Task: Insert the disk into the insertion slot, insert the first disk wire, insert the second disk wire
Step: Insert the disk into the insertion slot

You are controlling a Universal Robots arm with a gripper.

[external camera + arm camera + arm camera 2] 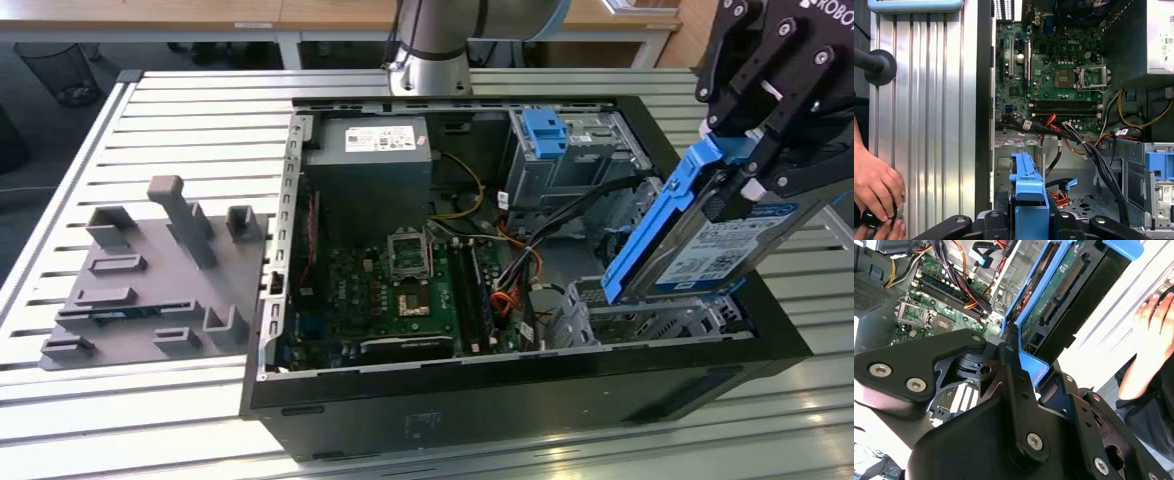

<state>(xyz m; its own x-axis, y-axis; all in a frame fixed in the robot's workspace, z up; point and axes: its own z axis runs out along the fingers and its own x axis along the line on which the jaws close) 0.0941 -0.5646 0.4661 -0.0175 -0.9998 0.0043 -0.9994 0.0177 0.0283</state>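
Exterior view shows the disk [714, 245] held steeply tilted, its blue carrier edge towards the case's interior and its lower end just over the insertion slot [647, 318] on the exterior view's right, not seated. The claw [754, 165] is clamped on the disk's upper end. Around them is the open computer case [534, 400] on the slatted worktop [200, 110]. In the first wrist view a person's hand [874, 185] is beside the case, fingers on a small black knob [871, 218].

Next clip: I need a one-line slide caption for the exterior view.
Claw holds the blue-framed disk tilted above the mesh slot in the open computer case.
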